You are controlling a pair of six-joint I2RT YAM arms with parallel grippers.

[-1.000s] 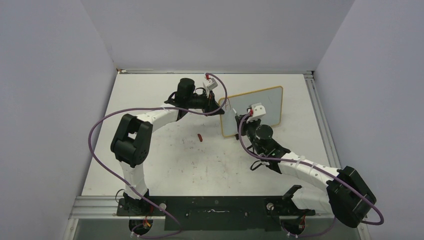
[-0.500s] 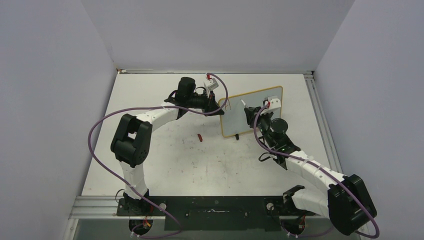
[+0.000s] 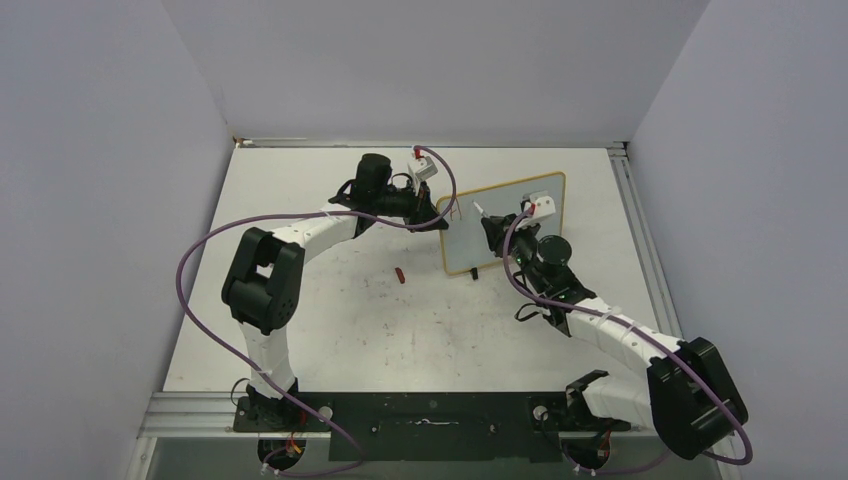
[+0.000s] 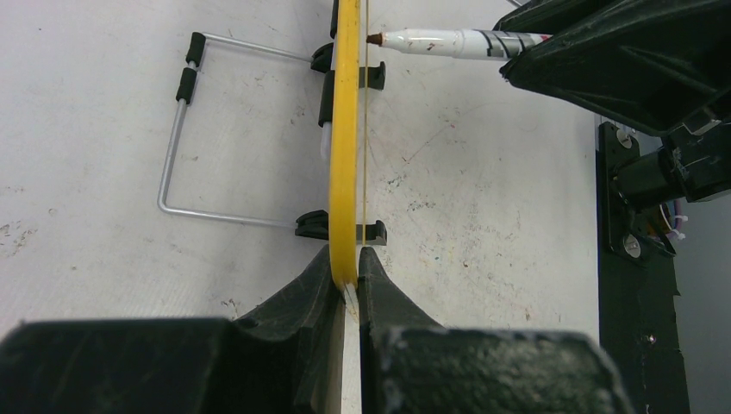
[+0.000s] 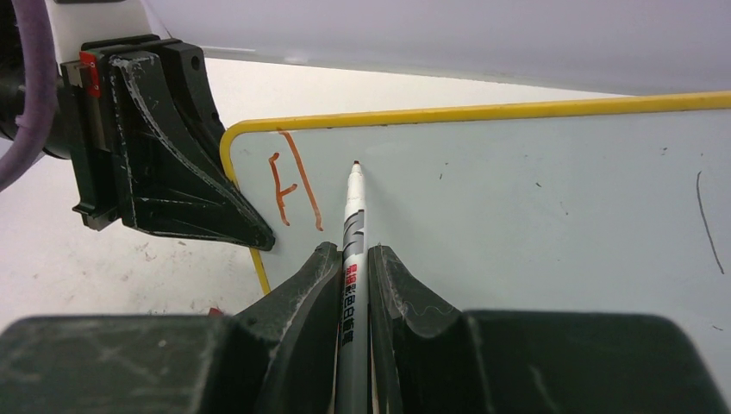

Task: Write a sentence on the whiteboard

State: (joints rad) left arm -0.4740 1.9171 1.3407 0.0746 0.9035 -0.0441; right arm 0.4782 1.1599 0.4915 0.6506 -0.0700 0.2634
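The whiteboard (image 3: 545,215) stands upright on the table, its yellowish frame edge-on in the left wrist view (image 4: 347,129). My left gripper (image 4: 346,259) is shut on the board's left edge (image 3: 441,216). My right gripper (image 5: 352,254) is shut on a white marker (image 5: 353,220), also seen from the side (image 4: 448,41). The marker's red tip (image 5: 356,164) is at the board's face or a hair off it; I cannot tell which. Of the sentence, only a red letter H (image 5: 293,185) shows, near the top left corner and just left of the tip.
A small red cap (image 3: 401,274) lies on the table left of the board. Behind the board a wire stand (image 4: 177,147) reaches out, and black feet (image 4: 340,228) clip its lower edge. A thin dark stroke (image 5: 707,220) marks the board's right part.
My right arm swung right and its gripper lifted, carrying the marker tip up and a little to the right from close beside the H. The left arm and the board stayed still.
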